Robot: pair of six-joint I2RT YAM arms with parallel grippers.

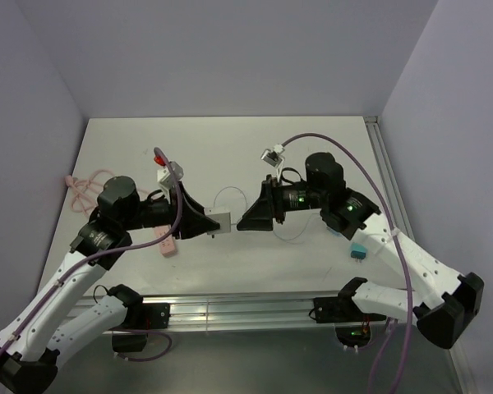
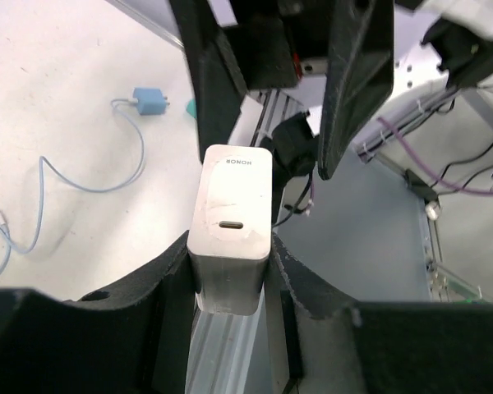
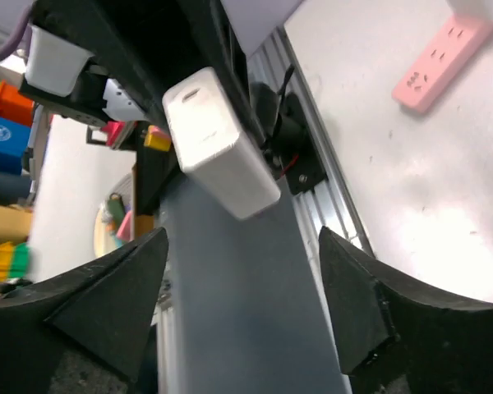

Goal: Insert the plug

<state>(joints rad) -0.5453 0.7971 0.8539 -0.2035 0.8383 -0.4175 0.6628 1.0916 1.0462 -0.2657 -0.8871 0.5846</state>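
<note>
Closest to my left wrist camera, my left gripper (image 2: pixel 230 283) pinches a white charger block (image 2: pixel 230 222) by its two sides, its slot-shaped port facing outward. My right gripper (image 3: pixel 242 238) faces that block end-on, fingers spread wide with nothing between them, apart from the block. The plug (image 2: pixel 0 215) is this block, held above the white table (image 2: pixel 49 74), where a thin pale wire (image 2: pixel 82 185) curves back to a small blue adapter (image 2: pixel 148 100). A pink power strip (image 3: pixel 440 53) lies flat on the table.
</note>
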